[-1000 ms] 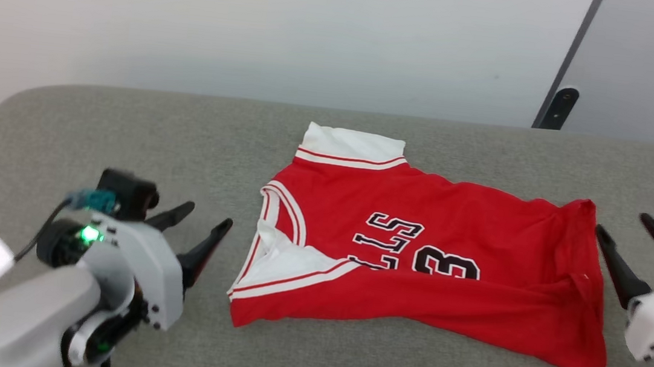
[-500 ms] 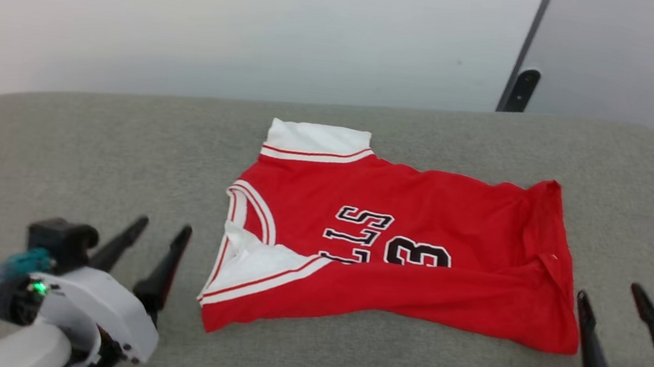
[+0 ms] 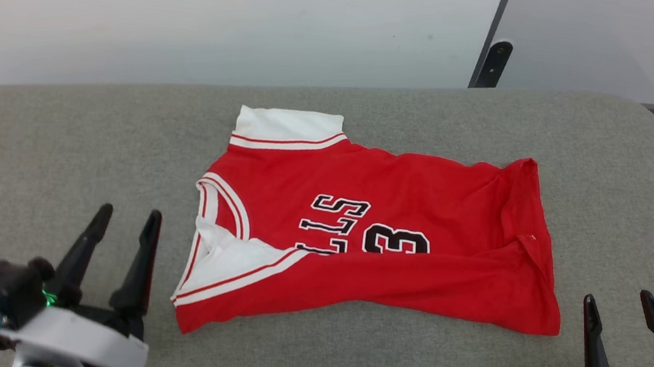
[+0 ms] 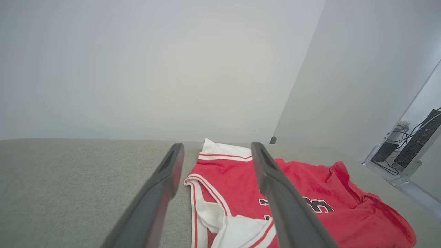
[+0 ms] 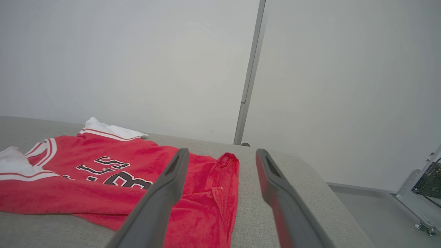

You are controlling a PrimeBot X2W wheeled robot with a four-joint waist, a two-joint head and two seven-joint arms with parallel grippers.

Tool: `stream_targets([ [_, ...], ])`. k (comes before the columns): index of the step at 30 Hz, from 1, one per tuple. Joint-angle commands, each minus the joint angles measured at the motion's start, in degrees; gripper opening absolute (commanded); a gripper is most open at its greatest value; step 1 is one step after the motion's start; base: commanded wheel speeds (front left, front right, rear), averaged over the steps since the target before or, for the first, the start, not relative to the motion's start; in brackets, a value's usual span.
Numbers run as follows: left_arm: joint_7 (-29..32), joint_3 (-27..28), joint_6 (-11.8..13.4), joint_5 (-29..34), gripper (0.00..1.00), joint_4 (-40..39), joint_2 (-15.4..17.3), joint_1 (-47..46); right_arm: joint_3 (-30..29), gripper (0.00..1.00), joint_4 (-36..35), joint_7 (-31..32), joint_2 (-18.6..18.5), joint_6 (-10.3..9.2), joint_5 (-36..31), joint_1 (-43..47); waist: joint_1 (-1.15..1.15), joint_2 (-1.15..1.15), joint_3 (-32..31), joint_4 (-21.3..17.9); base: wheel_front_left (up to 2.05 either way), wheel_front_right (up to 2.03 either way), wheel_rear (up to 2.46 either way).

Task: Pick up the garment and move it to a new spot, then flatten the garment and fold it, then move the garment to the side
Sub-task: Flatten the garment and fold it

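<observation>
The grey fabric-covered worktop (image 3: 34, 134) carried one item: a red jersey (image 3: 424, 184) lying near its centre, partly folded, lettering up.

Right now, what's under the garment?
The garment lies on the grey cushion. Its near flap covers part of the lettering; anything beneath the cloth is hidden.

- Head view looks steeply down onto the grey fabric surface (image 3: 64, 137).
- Wrist views skim low across it toward the white wall (image 4: 137, 69).
- All three share the bright red thin-fabric jersey (image 3: 388, 184).
</observation>
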Motion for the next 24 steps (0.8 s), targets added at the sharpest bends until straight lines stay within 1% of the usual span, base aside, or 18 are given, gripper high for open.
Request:
stream_targets([
  [1,0.0,1.2,-1.8,1.8,1.0,0.4,-1.1,1.7,-0.4,1.0,0.0,-0.3,0.1,-0.08,-0.1,0.3,0.0,0.0,-0.3,0.1,0.0,0.0,0.0],
  [5,0.0,6.0,-8.7,8.4,1.0,2.3,-7.7,4.1,-1.3,1.0,1.1,-0.3,0.3,-0.08,0.2,1.0,0.0,0.0,-1.9,0.8,0.0,0.0,0.0],
  [6,0.0,6.7,-10.6,8.6,1.0,3.5,-9.8,5.2,-1.5,1.0,1.3,-0.3,0.1,-0.08,0.3,1.0,0.0,0.0,-2.3,0.9,0.0,0.0,0.0],
  [8,0.0,8.3,-13.6,11.4,1.0,5.3,-12.1,5.6,-1.9,1.0,2.1,-0.3,0.0,-0.08,0.4,1.2,0.0,0.0,-2.8,1.2,0.0,0.0,0.0],
  [10,0.0,9.2,-15.5,12.7,1.0,7.2,-14.8,6.0,-2.4,1.0,2.7,-0.3,-0.2,-0.08,0.7,1.1,0.0,0.0,-3.2,1.5,0.0,0.0,0.0],
  [11,0.0,9.6,-16.3,13.8,1.0,7.9,-15.6,6.0,-2.6,1.0,2.9,-0.3,-0.3,-0.08,0.7,1.2,0.0,0.0,-3.4,1.7,0.0,0.0,0.0],
  [13,0.0,10.5,-17.1,14.5,1.0,9.0,-17.2,5.8,-2.5,1.0,3.3,-0.3,-0.4,-0.08,0.7,1.3,0.0,0.0,-3.7,1.9,0.0,0.0,0.0],
  [17,0.0,10.6,-18.0,15.7,1.0,11.4,-18.0,5.5,-1.9,1.0,3.9,-0.3,-0.7,-0.08,1.1,0.8,0.0,0.0,-4.0,1.5,0.0,0.0,0.0],
  [19,0.0,10.1,-18.1,16.3,1.0,12.3,-17.2,5.4,-1.7,1.0,4.3,-0.3,-1.0,-0.08,1.0,0.5,0.0,0.0,-4.0,0.5,0.0,0.0,0.0],
  [22,0.0,9.7,-18.1,15.7,1.0,13.0,-17.1,5.0,-1.7,1.0,4.4,-0.3,-0.9,-0.08,1.2,0.3,0.0,0.0,-3.9,-0.7,0.0,0.0,0.0],
  [24,0.0,8.7,-18.1,15.2,1.0,14.2,-15.9,4.7,-1.3,1.0,4.9,-0.3,-1.0,-0.08,1.7,0.4,0.0,0.0,-3.7,-2.2,0.0,0.0,0.0],
])
